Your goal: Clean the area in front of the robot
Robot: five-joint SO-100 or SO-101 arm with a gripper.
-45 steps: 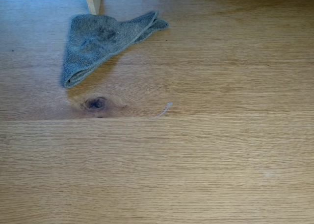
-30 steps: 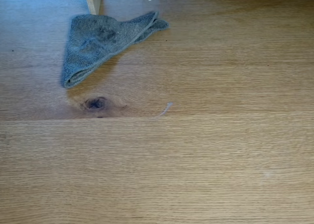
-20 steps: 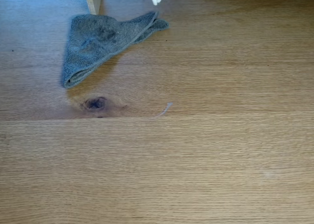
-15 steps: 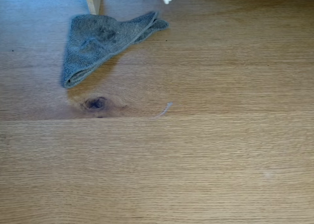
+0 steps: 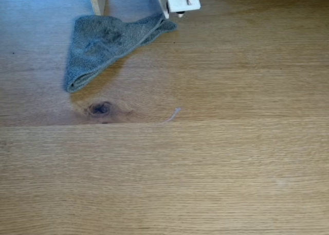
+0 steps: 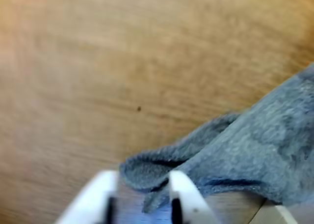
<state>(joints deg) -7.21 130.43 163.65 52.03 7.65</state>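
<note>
Counter (image 5: pixel 216 158), light oak with plank seam, dark knot (image 5: pixel 99 108) at 9 o'clock and pale smear (image 5: pixel 175 112) near centre; white claw (image 6: pixel 141 199), cut off at 12 o'clock in the fixed view, narrowly parted over the corner of the grey cloth (image 5: pixel 103 42), wooden post (image 5: pixel 97 0) beside.

Soft daylight; wrist view blurred (perhaps motion)

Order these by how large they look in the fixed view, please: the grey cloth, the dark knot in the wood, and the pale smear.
1. Grey cloth, by far the largest.
2. Dark knot, a small oval.
3. Pale smear, a thin short streak, the smallest.

All three lie on the tabletop, the cloth farthest from the camera.
</note>
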